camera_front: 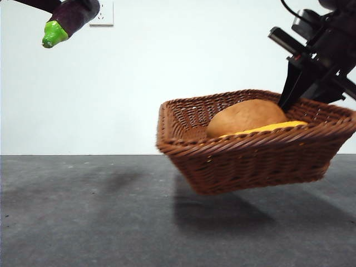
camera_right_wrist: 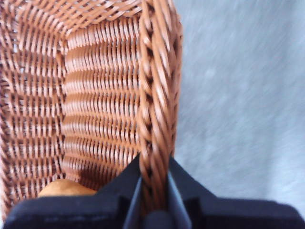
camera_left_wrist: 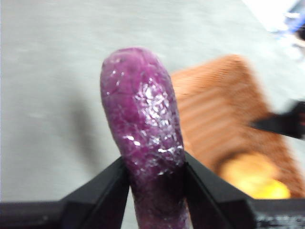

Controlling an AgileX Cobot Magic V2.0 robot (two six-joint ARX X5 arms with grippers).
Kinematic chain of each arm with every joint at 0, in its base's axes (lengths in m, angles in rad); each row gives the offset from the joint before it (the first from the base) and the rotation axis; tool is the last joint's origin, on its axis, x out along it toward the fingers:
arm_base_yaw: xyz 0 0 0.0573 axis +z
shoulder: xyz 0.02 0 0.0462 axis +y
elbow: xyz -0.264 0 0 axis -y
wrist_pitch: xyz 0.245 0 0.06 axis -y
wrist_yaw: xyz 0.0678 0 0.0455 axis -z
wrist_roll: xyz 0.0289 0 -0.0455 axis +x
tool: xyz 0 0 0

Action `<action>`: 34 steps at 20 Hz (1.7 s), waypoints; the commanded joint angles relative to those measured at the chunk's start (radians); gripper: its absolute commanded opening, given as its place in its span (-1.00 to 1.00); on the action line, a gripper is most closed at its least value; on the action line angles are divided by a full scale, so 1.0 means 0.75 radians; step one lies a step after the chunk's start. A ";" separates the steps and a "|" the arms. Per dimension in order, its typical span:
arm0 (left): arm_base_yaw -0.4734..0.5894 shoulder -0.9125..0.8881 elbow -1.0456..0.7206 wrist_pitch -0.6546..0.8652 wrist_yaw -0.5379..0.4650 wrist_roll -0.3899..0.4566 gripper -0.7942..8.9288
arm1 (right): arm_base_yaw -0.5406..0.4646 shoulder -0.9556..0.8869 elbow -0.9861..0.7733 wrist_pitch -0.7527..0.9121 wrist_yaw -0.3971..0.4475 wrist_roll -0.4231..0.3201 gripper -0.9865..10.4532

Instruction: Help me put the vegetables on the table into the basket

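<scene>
Two of the three vegetables already lie in the basket point(camera_front: 245, 158): the brown potato point(camera_front: 245, 118) and, beside it, the yellow vegetable point(camera_front: 267, 128), of which only a strip shows above the braided rim in the front view. The basket itself hangs tilted above the table point(camera_front: 83, 222), clear of the surface, with its shadow below it. The right gripper point(camera_right_wrist: 154, 191) holds it up, its jaws pinched narrow on the braided rim, one inside the wall and one outside.

The eggplant point(camera_front: 75, 15) is the last vegetable out. The left gripper point(camera_left_wrist: 155, 186) has it clamped between its jaws around the dark purple body, high in the air near the top corner of the front view, green cap point(camera_front: 54, 34) pointing down and outward. It is well apart from the basket, off to one side of it.

So the step in hand looks like the carry of the eggplant toward the basket. The next move likely calls for bringing the left gripper across until the eggplant is over the open part of the basket, on the free side away from the potato, then lowering it and parting the jaws. Since the basket is held tilted in the air, the drop should be low and gentle, so that the rim does not slip from the right gripper.
</scene>
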 commanded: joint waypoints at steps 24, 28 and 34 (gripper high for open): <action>-0.267 0.304 -0.295 0.298 -0.087 -0.342 -0.01 | 0.402 0.070 -0.122 0.387 0.101 0.352 -0.85; -0.267 0.304 -0.294 0.300 -0.087 -0.342 0.00 | 0.402 0.070 -0.122 0.387 0.101 0.346 -0.85; -0.261 0.265 -0.288 0.290 -0.006 -0.325 0.00 | 0.402 0.070 -0.122 0.386 0.100 0.336 -0.85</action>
